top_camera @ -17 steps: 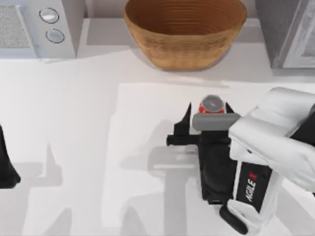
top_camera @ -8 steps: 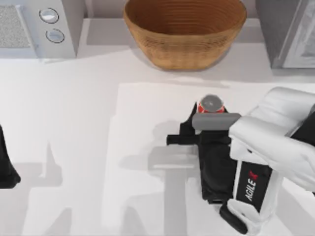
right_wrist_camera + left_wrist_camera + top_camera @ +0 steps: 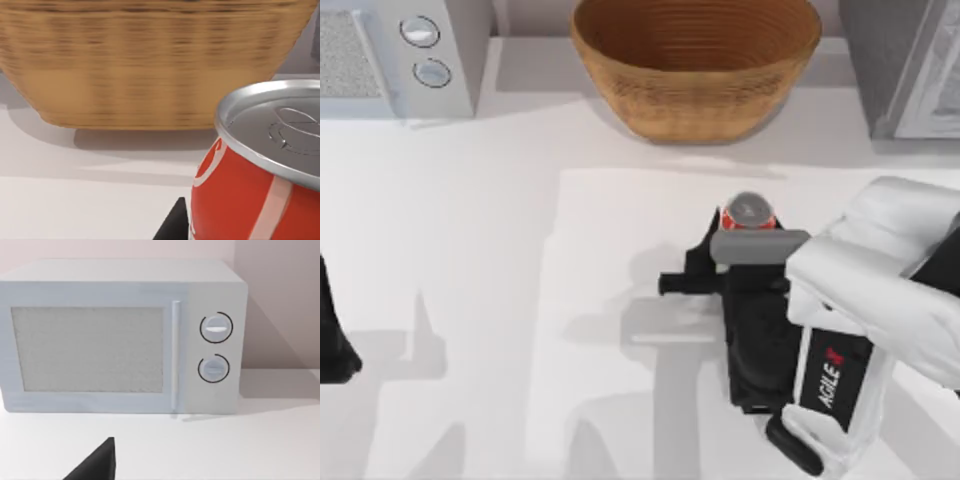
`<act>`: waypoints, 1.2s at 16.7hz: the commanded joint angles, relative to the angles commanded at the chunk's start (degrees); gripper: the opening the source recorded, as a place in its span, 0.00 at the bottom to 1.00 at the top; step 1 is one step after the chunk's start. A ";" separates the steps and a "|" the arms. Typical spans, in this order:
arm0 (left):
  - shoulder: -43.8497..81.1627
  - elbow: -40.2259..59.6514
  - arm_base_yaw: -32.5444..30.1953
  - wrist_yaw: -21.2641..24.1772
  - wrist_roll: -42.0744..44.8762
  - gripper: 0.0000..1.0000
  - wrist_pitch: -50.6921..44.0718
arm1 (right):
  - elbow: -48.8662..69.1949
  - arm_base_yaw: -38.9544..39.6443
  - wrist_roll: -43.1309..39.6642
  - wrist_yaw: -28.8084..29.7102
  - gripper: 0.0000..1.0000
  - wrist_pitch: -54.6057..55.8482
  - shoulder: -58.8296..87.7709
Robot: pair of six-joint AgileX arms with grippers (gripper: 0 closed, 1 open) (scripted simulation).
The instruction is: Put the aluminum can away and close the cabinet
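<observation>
The aluminum can (image 3: 750, 210) stands upright on the white table right of centre, red with a silver top. My right gripper (image 3: 748, 230) reaches in from the lower right and is shut on the can; its one visible dark finger (image 3: 705, 245) presses the can's left side. In the right wrist view the can (image 3: 260, 175) sits very close, with a dark fingertip (image 3: 172, 225) beside it. The grey cabinet (image 3: 880, 60) stands at the back right corner. My left gripper (image 3: 332, 345) is parked at the table's left edge.
A large woven basket (image 3: 695, 60) stands at the back centre, just beyond the can, and looms behind it in the right wrist view (image 3: 145, 65). A white microwave (image 3: 390, 50) occupies the back left corner and faces the left wrist camera (image 3: 120, 335).
The right gripper's visible finger has moved in against the can's left side. The can has hardly shifted. The left arm has not moved.
</observation>
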 joint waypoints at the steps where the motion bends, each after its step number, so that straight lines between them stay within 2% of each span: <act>1: 0.00 0.00 0.00 0.00 0.00 1.00 0.00 | -0.01 0.00 0.00 0.00 0.00 -0.11 -0.11; 6: 0.00 0.00 0.00 0.00 0.00 1.00 0.00 | -0.46 0.02 0.09 -0.07 0.00 -7.02 -7.37; 15: 0.00 0.00 0.00 0.00 0.00 1.00 0.00 | -1.88 0.10 0.38 -0.30 0.00 -29.72 -31.33; 20: 0.00 0.00 0.00 0.00 0.00 1.00 0.00 | -2.12 0.12 0.44 -0.34 0.00 -33.62 -35.44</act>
